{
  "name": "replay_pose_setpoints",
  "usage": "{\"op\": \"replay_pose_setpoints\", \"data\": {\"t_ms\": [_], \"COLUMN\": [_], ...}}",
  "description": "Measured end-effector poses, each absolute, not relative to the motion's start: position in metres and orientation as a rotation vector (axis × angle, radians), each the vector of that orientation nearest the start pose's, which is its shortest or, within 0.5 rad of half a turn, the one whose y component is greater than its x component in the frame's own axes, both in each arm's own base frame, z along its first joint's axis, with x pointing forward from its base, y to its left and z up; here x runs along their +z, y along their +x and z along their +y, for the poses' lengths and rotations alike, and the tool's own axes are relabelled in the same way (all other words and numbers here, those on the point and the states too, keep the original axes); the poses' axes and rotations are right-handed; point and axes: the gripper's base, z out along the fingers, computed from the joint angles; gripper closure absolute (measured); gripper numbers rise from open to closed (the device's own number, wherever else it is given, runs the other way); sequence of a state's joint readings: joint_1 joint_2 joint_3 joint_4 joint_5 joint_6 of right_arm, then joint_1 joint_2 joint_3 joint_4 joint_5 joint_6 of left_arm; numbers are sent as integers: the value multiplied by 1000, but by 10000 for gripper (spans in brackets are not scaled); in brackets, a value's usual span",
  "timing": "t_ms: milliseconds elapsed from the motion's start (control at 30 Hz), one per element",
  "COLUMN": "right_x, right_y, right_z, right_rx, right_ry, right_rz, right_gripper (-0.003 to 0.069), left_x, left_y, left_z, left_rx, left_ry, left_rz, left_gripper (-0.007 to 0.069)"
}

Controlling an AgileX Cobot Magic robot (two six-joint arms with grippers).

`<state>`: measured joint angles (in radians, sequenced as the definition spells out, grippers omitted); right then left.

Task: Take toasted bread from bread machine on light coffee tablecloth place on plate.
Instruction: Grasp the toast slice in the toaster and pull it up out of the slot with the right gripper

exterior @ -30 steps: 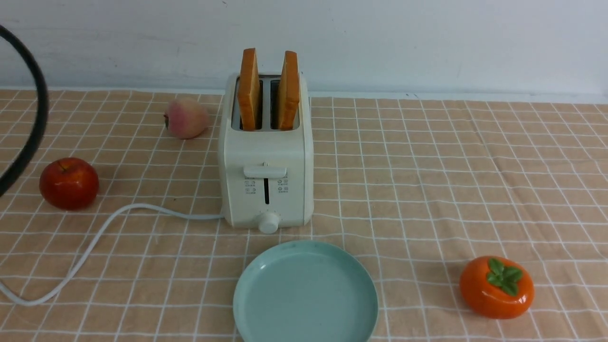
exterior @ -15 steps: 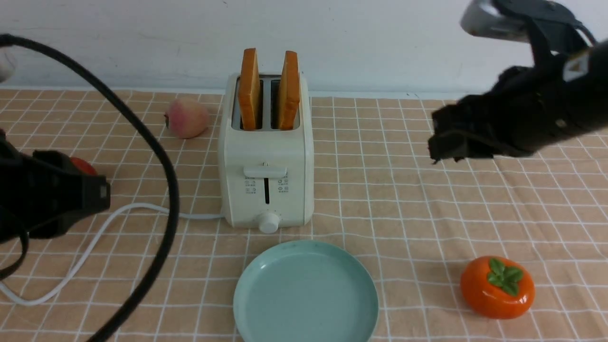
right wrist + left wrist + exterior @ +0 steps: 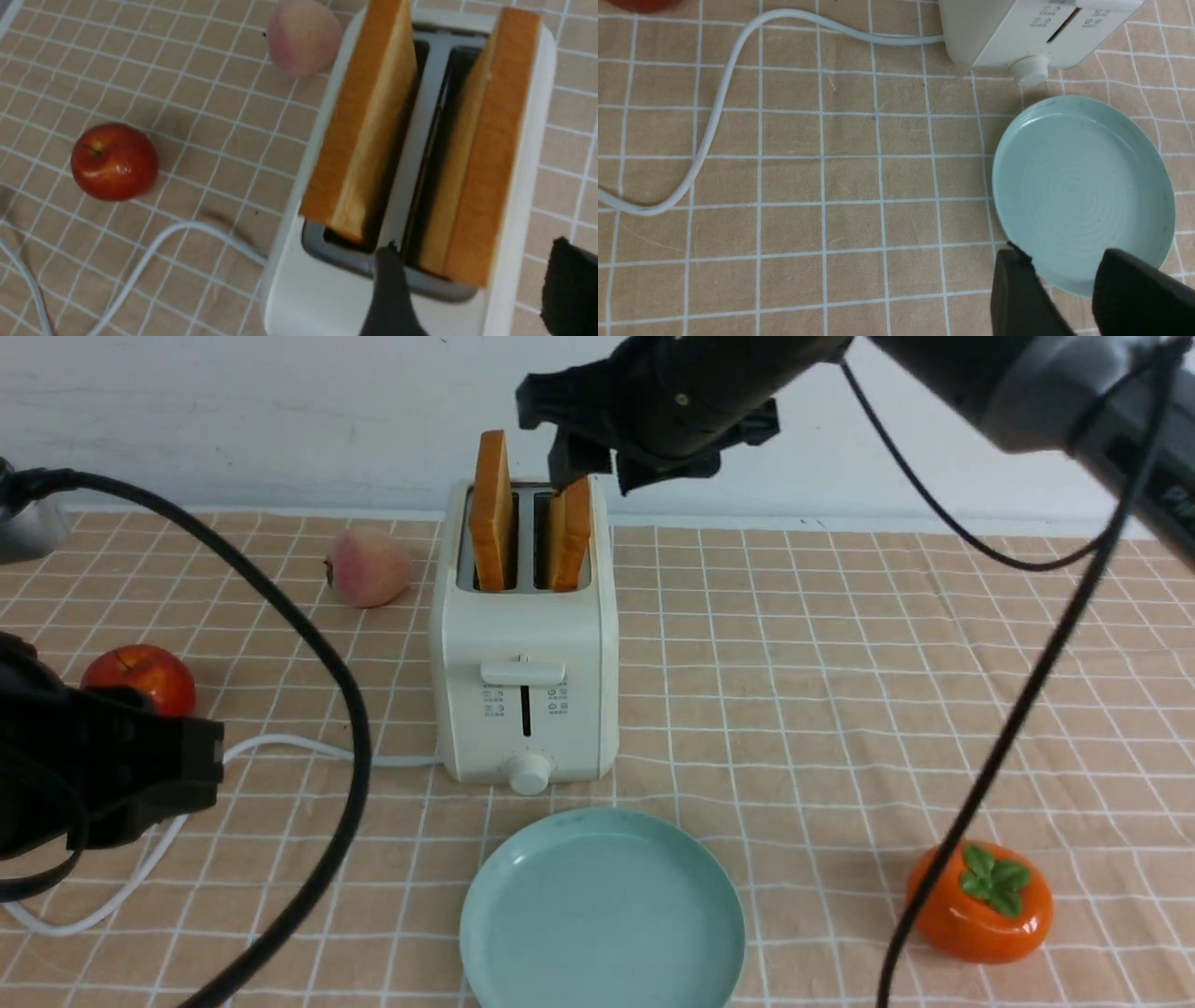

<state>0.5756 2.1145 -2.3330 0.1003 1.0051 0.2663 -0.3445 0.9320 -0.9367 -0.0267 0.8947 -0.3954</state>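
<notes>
Now, front view: left toasted bread (image 3: 491, 513) and right toasted bread (image 3: 571, 537) upright in bread machine (image 3: 467, 653); plate (image 3: 602, 915) just before it.
Left wrist view: left claw (image 3: 1062, 255) open, empty; plate near bread machine, not touching.
Right wrist view: right claw (image 3: 474, 254) open wide, astride right toasted bread, gripping nothing.
</notes>
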Motion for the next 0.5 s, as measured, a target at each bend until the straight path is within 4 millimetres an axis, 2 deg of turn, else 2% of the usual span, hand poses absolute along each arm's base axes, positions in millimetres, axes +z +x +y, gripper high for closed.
{"op": "replay_pose_setpoints", "data": {"t_ms": [133,267,300,400,500], "right_x": [362,345,336,329,330], "right_y": [419,429,434,439,443], "right_z": [277,281,281,281,275], "right_rx": [533,509,500,497,511], "right_ry": [-327,-325,-320,-314,-290], "right_rz": [2307,2326,2332,2336,2333], "right_gripper": [201,200,207,237,405], "left_x": [352,352,352,352,352], "left_y": [163,162,162,162,162], "left_z": [-60,-60,-60,-60,-60], "left_rx": [-383,-382,-381,-381,-380], "left_ry": [-72,-73,-73,-73,-73], "left_rz": [2408,2411,2413,2414,2415], "left_gripper": [387,387,387,387,387]}}
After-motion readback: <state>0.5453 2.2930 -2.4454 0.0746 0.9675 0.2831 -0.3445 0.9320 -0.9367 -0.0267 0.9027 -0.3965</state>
